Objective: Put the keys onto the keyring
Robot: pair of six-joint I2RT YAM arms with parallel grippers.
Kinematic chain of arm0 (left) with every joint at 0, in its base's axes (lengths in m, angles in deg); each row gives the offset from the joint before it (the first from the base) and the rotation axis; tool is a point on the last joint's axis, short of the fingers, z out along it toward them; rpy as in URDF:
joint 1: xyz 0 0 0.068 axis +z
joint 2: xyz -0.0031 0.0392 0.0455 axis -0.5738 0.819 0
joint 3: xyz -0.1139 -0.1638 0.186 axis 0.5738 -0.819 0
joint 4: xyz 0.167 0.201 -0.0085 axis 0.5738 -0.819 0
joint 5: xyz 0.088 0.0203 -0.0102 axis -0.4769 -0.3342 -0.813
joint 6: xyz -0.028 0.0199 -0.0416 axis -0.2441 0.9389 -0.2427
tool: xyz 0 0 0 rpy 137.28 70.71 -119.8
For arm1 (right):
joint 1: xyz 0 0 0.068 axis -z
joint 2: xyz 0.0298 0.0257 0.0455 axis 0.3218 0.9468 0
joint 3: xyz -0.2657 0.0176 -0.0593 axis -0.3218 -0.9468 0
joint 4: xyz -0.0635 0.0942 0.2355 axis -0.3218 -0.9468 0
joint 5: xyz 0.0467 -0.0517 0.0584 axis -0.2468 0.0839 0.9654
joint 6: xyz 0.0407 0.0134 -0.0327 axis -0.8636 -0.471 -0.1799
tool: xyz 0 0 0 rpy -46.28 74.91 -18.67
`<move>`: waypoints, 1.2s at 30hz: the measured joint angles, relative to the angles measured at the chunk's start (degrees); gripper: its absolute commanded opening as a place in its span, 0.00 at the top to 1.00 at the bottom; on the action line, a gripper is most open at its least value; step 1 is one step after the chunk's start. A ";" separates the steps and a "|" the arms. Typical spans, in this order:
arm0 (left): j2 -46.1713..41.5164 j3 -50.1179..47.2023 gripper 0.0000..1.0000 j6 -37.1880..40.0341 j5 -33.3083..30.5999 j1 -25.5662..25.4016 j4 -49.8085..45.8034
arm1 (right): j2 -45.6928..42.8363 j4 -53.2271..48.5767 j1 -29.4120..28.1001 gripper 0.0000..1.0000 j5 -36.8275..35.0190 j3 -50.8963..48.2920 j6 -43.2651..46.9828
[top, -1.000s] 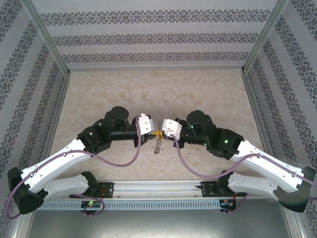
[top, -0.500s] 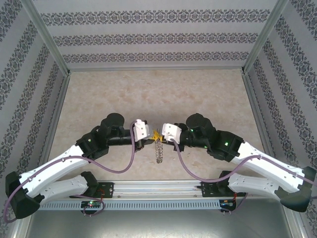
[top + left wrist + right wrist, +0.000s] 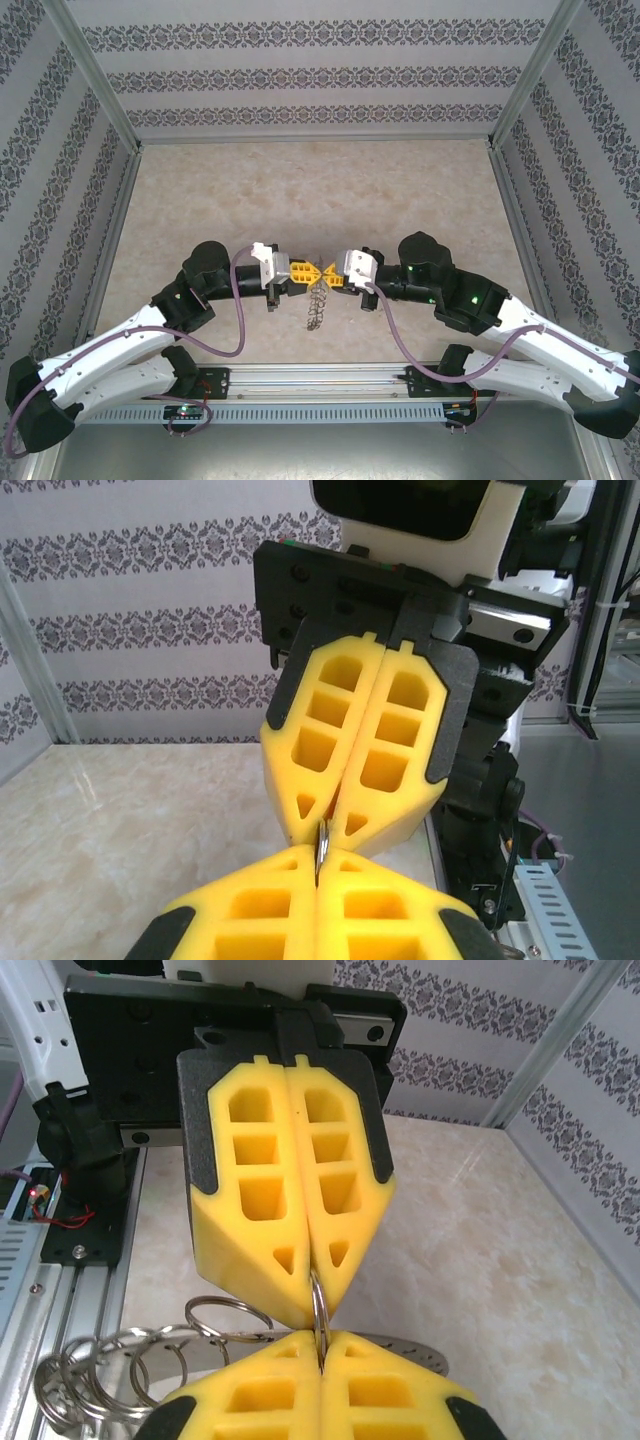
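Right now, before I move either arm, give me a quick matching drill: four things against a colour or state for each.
1. left pincer
2. keyring
3. table
4. back wall

A. patterned bands
B. beige, marbled
C. shut on the ring's edge
D. grey metal, loops hanging down

Pairs: 1-C, 2-D, 3-B, 4-A
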 measured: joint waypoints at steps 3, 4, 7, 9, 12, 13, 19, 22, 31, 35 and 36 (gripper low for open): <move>0.24 1.97 0.93 1.46 -1.07 -0.07 -4.07 | -0.11 -0.24 0.00 1.00 -0.37 0.00 0.04; 0.57 3.39 0.90 2.56 -1.95 -0.07 -6.58 | -0.09 -0.20 0.00 1.00 -0.90 0.00 0.22; 2.14 7.67 0.89 6.47 -5.18 -0.22 -14.21 | 0.37 -0.33 0.00 1.00 -2.49 0.11 0.74; 3.82 10.36 0.88 9.05 -7.52 -0.22 -18.93 | 1.55 -1.07 0.22 1.00 -3.80 0.66 0.96; 6.49 12.92 0.86 11.96 -10.38 -0.17 -24.09 | 4.35 -3.58 0.35 1.00 -5.95 2.16 1.16; 7.23 13.42 0.86 12.74 -11.10 -0.17 -25.51 | 5.33 -4.68 0.28 1.00 -6.60 2.64 1.33; 9.81 14.38 1.00 15.02 -12.09 -0.17 -29.81 | 8.37 -9.40 -0.15 1.00 -10.23 4.50 2.56; 9.01 13.55 1.00 14.93 -10.93 -0.17 -29.03 | 8.15 -9.46 -0.52 1.00 -10.36 4.57 2.60; 2.51 5.46 1.00 8.33 -4.48 0.39 -15.47 | 4.42 -5.29 -1.27 0.86 -7.17 3.08 1.05; 2.08 2.21 1.00 2.93 -1.16 1.40 -7.04 | 2.51 -2.80 -1.11 0.86 -5.57 1.62 0.17; 2.08 1.44 1.00 1.57 -0.37 1.66 -4.87 | 2.05 -2.29 -1.01 0.86 -5.25 1.40 -0.09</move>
